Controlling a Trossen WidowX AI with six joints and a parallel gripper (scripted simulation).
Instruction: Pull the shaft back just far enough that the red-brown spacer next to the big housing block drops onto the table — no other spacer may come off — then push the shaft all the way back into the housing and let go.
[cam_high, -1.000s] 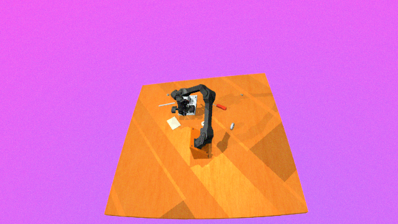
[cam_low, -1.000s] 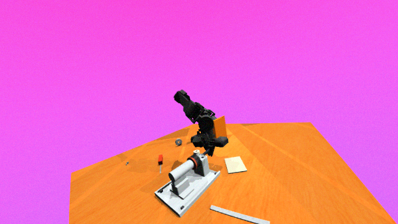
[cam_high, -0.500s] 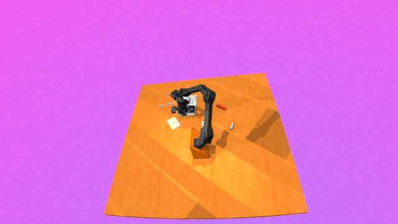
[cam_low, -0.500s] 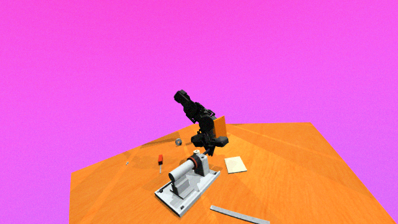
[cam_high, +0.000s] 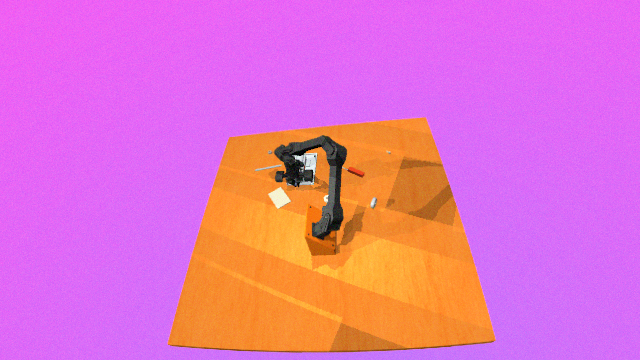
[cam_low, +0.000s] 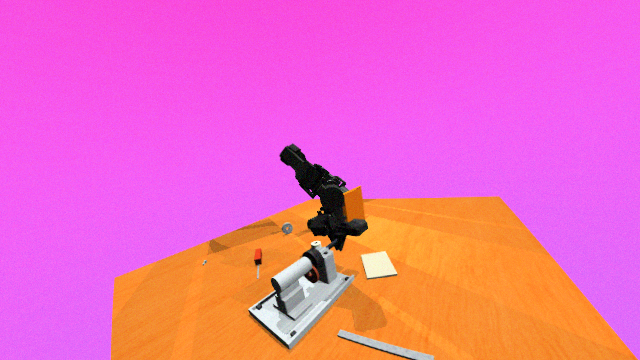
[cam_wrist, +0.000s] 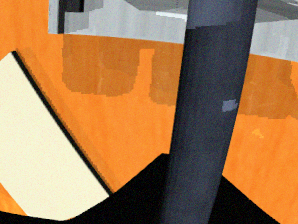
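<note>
My gripper (cam_high: 295, 181) (cam_low: 340, 244) (cam_wrist: 180, 165) is shut on the dark shaft (cam_low: 332, 245) (cam_wrist: 212, 100), behind the upright support (cam_low: 328, 267) of the pale fixture. A length of bare shaft shows between the fingers and the fixture. The big grey housing block (cam_low: 292, 273) stands at the other end. The red-brown spacer (cam_low: 312, 274) shows in the gap beside the housing, lower than the shaft line. Whether it touches the base plate (cam_low: 327, 294) is hidden. A dark ring (cam_low: 313, 255) sits higher, against the support; other spacers cannot be told apart. The wrist view does not show the spacers.
A cream pad (cam_high: 279, 198) (cam_low: 379, 265) (cam_wrist: 40, 145) lies near the fixture. A grey bar (cam_high: 268, 168) (cam_low: 385, 345), a red-handled screwdriver (cam_high: 356, 172) (cam_low: 258, 256), a grey ring (cam_high: 373, 202) (cam_low: 286, 228) and a small white round thing (cam_high: 326, 198) (cam_low: 315, 243) are also there.
</note>
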